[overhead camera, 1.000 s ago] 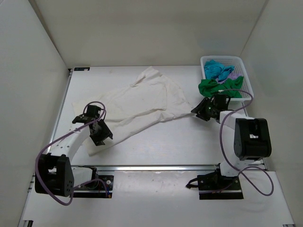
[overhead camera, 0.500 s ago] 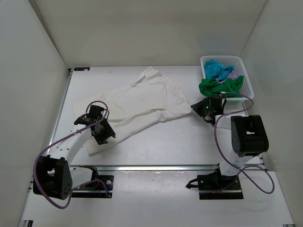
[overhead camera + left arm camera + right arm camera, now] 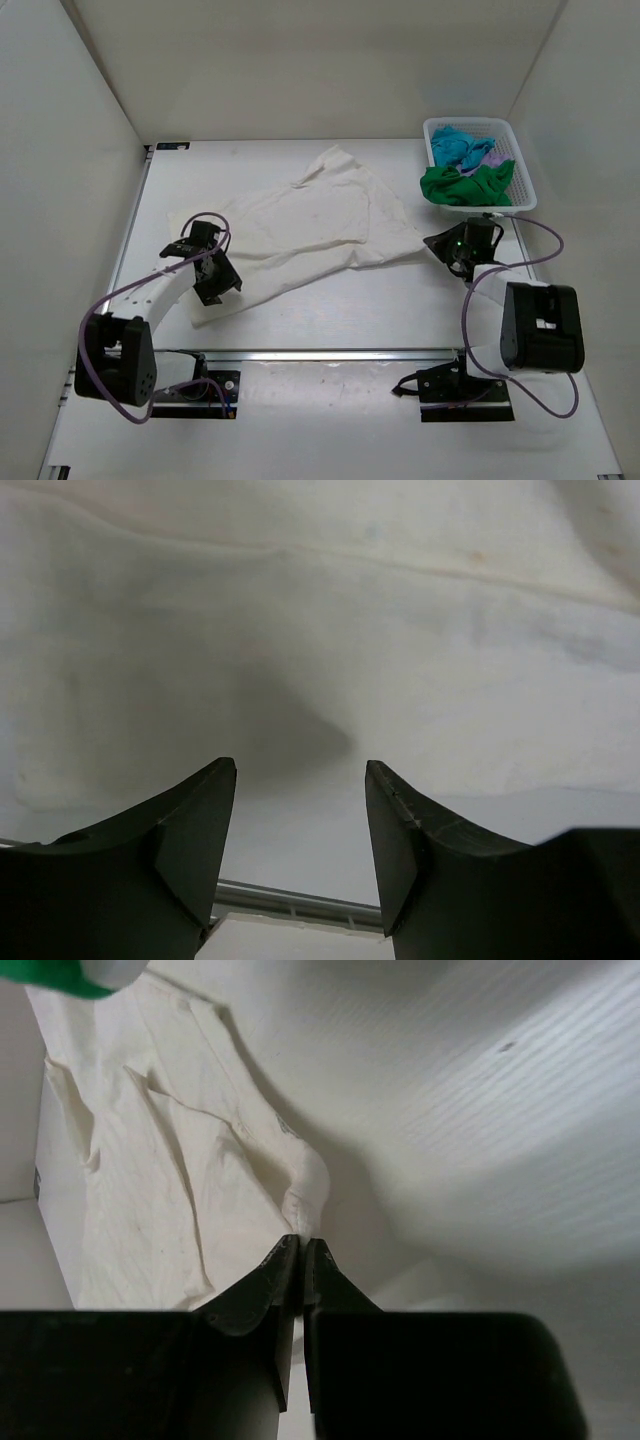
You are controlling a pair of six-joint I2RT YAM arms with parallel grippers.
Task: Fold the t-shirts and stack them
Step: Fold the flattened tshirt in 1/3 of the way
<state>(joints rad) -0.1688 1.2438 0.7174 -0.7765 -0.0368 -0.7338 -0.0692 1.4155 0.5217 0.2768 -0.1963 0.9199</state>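
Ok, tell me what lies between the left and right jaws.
The cream-white t-shirt spans that stretch, seen in the top view; right jaws pinch its corner, left jaws hang open over it.

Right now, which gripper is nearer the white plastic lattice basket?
Right. The right gripper sits just in front of the basket; the left gripper hovers across the table over the cream-white cloth t-shirt.
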